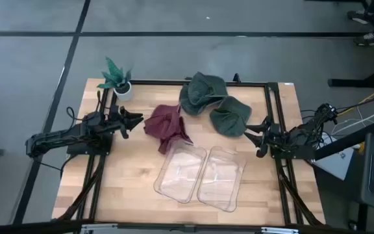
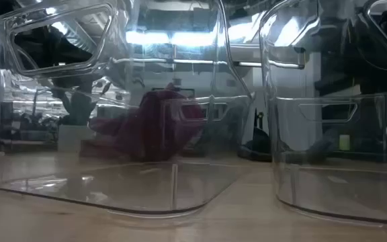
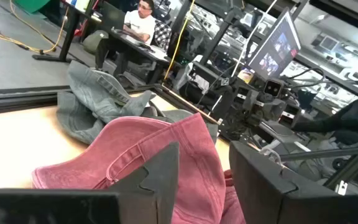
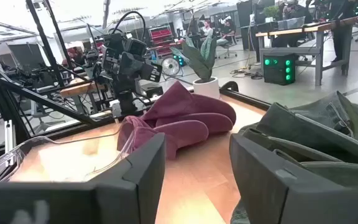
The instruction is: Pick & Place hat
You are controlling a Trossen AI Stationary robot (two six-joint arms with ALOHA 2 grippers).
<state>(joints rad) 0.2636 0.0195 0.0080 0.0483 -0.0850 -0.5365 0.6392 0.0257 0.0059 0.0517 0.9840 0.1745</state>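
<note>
A dark red hat (image 1: 166, 127) lies crumpled on the wooden table (image 1: 128, 182), left of centre and just beyond the far edge of two clear plastic bins; in the low view it shows as a dark red shape through the wall of the left bin (image 2: 113, 101); two grey-green hats lie to its right, one (image 1: 202, 93) toward the far edge of the table, the other (image 1: 230, 117) a little nearer and further right, the two touching or overlapping; the left bin (image 1: 182, 170) and the right bin (image 1: 221, 178) sit side by side on the near half of the table, both with nothing inside them; the left gripper (image 1: 135, 120) hangs just left of the red hat, pointing at it, its two dark fingers (image 3: 160, 180) standing apart with nothing between them and the red cloth right ahead; the right gripper (image 1: 257, 138) waits at the right side of the table, close beside the nearer grey-green hat, fingers (image 4: 142, 174) likewise apart and holding nothing; a small potted plant (image 1: 117, 78) in a white pot stands at the far left corner; beyond the table, people sit at desks in the room
</note>
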